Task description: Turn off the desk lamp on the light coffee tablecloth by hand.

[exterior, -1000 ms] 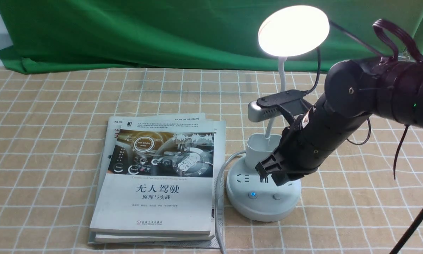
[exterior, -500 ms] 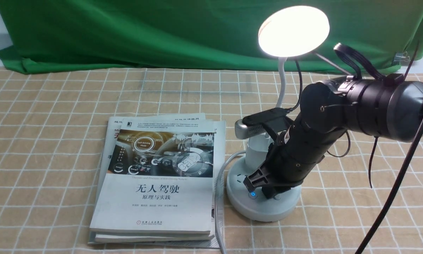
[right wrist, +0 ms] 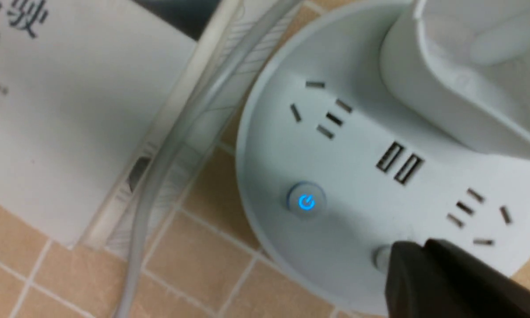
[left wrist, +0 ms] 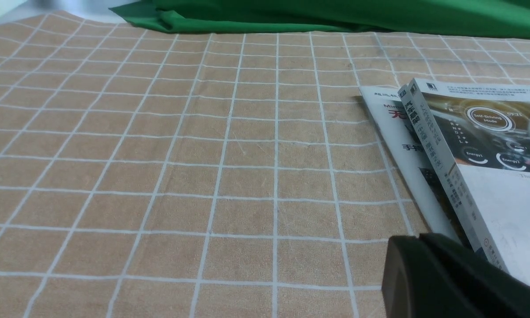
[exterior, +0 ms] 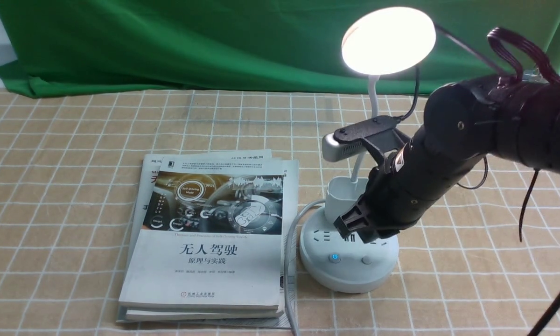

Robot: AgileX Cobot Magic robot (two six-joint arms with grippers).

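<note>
The desk lamp stands on the light coffee tablecloth [exterior: 74, 186] at the right, and its round head [exterior: 388, 39] is lit. On its round socket base [exterior: 350, 275] sit a glowing blue power button [exterior: 334, 257] and a plain button [exterior: 367, 260]. My right gripper [exterior: 357, 229], the hand, hangs shut just above the base, a little behind the buttons. In the right wrist view its tip [right wrist: 417, 247] partly covers the plain button [right wrist: 381, 257], beside the blue button [right wrist: 306, 202]. My left gripper [left wrist: 419, 240] is shut, low over the cloth next to the books.
A stack of books [exterior: 210, 233] lies left of the lamp base, with the lamp's grey cord [exterior: 289, 261] running between them. A plain green cloth [exterior: 191, 42] hangs along the back. Black cables trail from my right arm [exterior: 494, 121].
Half a second ago my right gripper was pressed down at the buttons on the base; it has since risen and drawn back. The lamp head stays lit throughout.
</note>
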